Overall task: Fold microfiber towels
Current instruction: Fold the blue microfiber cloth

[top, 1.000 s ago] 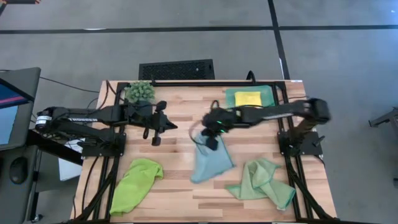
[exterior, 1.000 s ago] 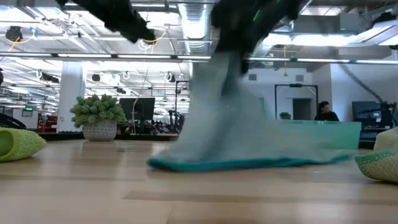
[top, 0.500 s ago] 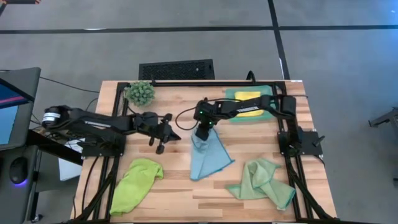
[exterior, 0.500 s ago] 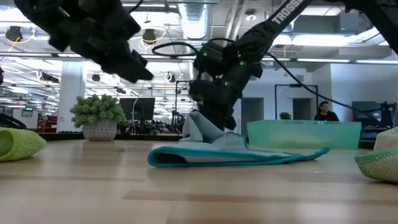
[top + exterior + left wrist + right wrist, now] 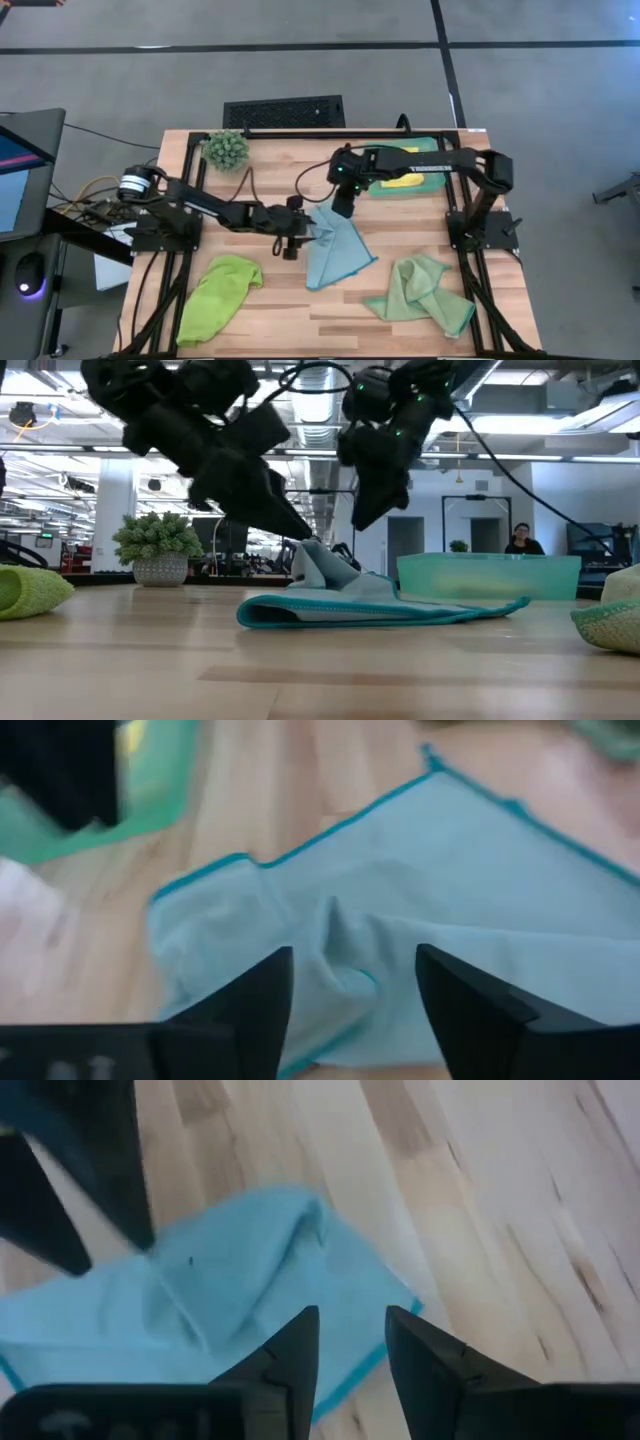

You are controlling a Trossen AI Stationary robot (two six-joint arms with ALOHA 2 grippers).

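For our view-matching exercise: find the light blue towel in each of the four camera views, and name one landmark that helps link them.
High view: the light blue towel lies mid-table, between both arms.
Low view: it lies flat at centre, one corner bunched up.
Left wrist view: it fills most of the picture.
Right wrist view: it lies in the lower left.
Shared landmark: the teal tray, behind the towel in the low view too.

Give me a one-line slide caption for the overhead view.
Left hand, open, reaches the light blue towel as the open right hand hovers above.
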